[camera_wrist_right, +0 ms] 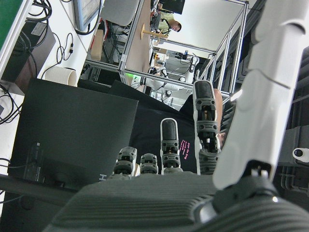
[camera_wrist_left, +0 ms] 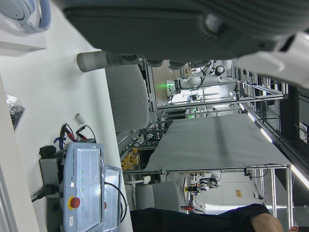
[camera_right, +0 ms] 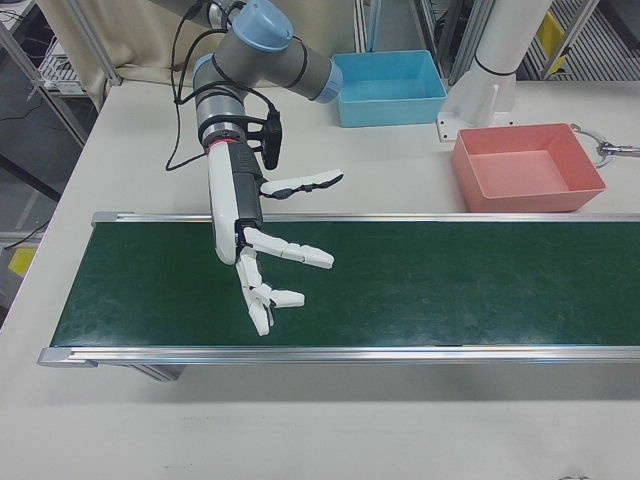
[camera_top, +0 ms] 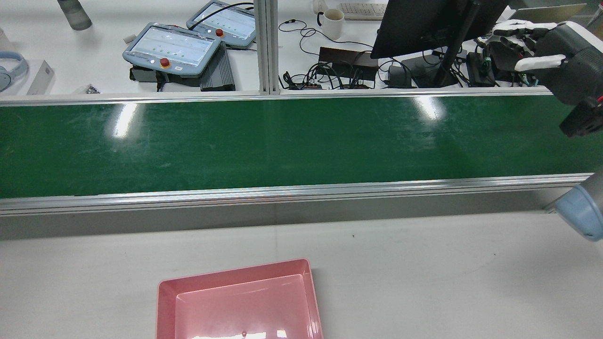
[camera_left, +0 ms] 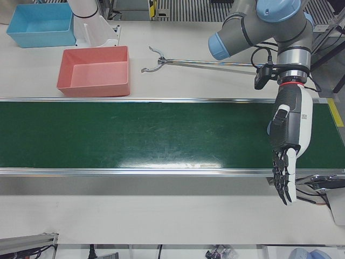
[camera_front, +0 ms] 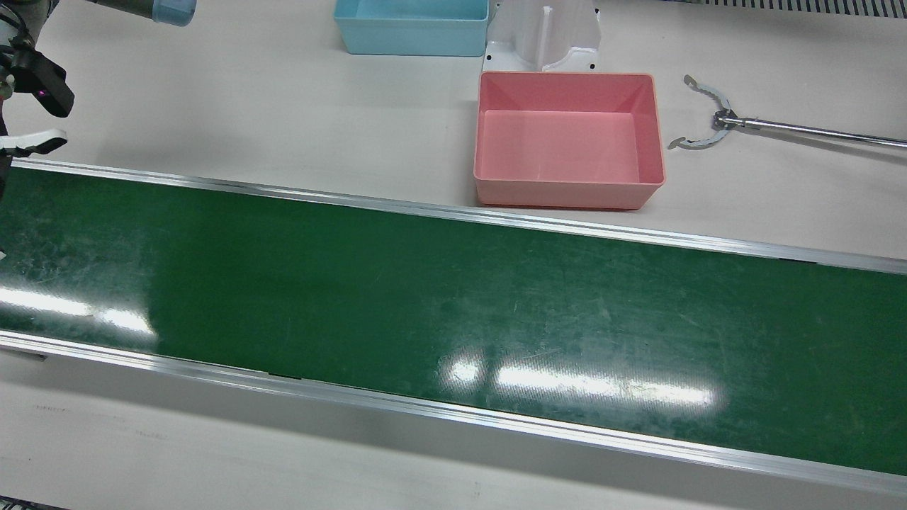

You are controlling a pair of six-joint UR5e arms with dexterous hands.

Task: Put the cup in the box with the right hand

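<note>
While the green conveyor belt [camera_front: 453, 304] runs bare across the station, no cup shows on it in any view, and where the task's cup is cannot be told. Nearest the operators' side, the right hand [camera_right: 262, 262] hangs over the belt's end with its white fingers [camera_right: 300, 254] spread apart and nothing in them. At the other end, the left hand [camera_left: 288, 141] points nearly level over the belt's near rail, fingers straight and loosely apart, also empty.

Beyond the belt, on the pale table [camera_front: 234, 106], stands one pink box [camera_front: 569, 139], open-topped and empty, just past the belt's far rail. Beside it lies one metal reacher tool [camera_front: 716, 122], its curved claw facing the box but apart from it. One light blue box [camera_front: 412, 27] sits farther back, next to a white arm pedestal [camera_front: 544, 39] that touches or nearly touches the pink box's far rim.

From the rear view, the operators' desk holds two teach pendants [camera_top: 172, 47], each with a red stop button, one white mug [camera_top: 332, 22], a keyboard [camera_top: 363, 9], a dark monitor [camera_top: 424, 23], a tangle of cables [camera_top: 325, 73] and a pair of pale blue headphones [camera_top: 12, 68]. Small lettering on the nearer pendant in the left hand view is too fine to read surely.
</note>
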